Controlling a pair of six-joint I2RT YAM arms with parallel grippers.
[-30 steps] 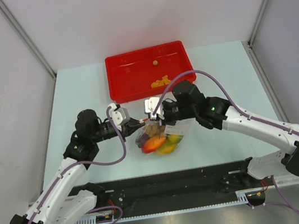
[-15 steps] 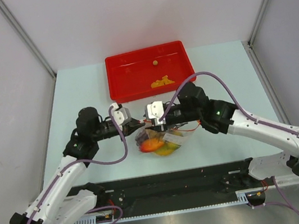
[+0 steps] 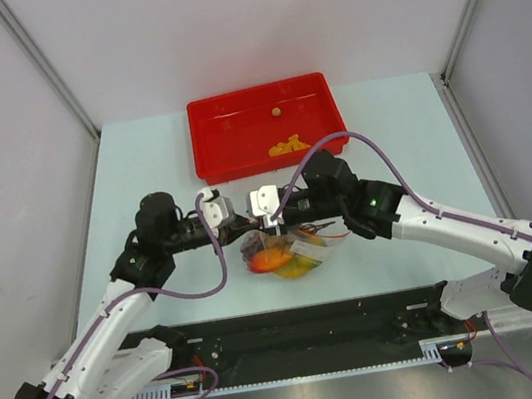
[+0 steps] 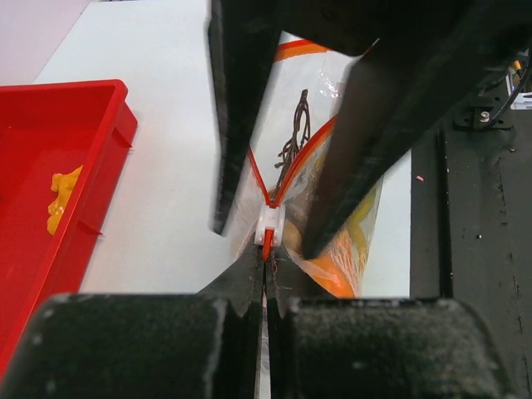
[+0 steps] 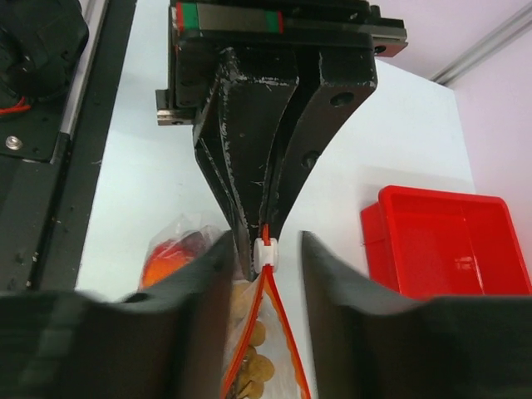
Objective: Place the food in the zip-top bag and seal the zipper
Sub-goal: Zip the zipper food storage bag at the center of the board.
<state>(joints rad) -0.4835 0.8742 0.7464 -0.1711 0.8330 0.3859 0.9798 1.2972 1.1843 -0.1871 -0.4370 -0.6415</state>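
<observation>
Two grippers meet at the zip-top bag near the red tray: left gripper clamped on the zipper end, right gripper spread around the slider, which could slip, leaving it unsealed.

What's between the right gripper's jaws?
The white slider on the zipper and the mouth of the zip-top bag, in the right wrist view; the right gripper stands open around them.
</observation>
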